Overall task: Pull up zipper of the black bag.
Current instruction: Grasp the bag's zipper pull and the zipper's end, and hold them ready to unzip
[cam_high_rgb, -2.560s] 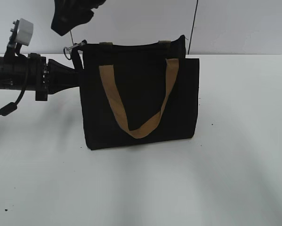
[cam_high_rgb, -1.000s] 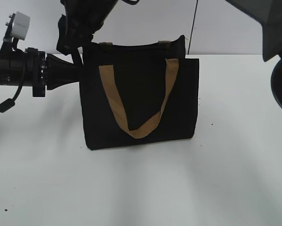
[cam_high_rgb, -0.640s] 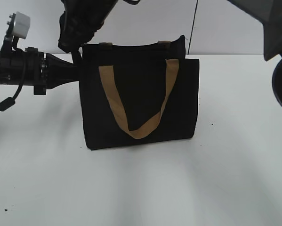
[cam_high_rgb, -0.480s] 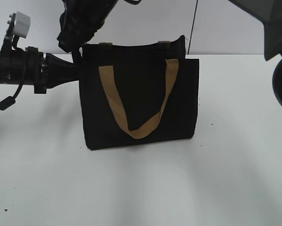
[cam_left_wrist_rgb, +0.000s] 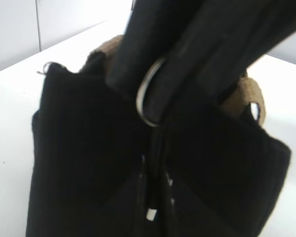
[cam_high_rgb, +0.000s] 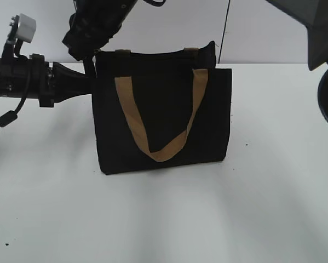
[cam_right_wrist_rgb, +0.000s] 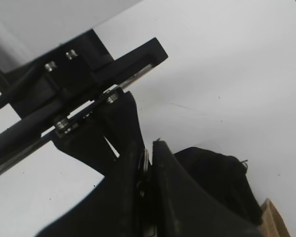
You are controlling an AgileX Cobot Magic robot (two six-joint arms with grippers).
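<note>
Fingers of the right gripper [cam_right_wrist_rgb: 143, 170] pinch the zipper [cam_left_wrist_rgb: 150, 98] ring, hiding most; left gripper [cam_high_rgb: 90, 82] state unclear.

A plain white table [cam_high_rgb: 251, 208] fills the lower part of the exterior view, lit evenly, with soft grey shadows and a few tiny dark specks. Behind it stands a pale wall [cam_high_rgb: 262, 38], split by 2 thin dark vertical seams [cam_high_rgb: 225, 30].
</note>
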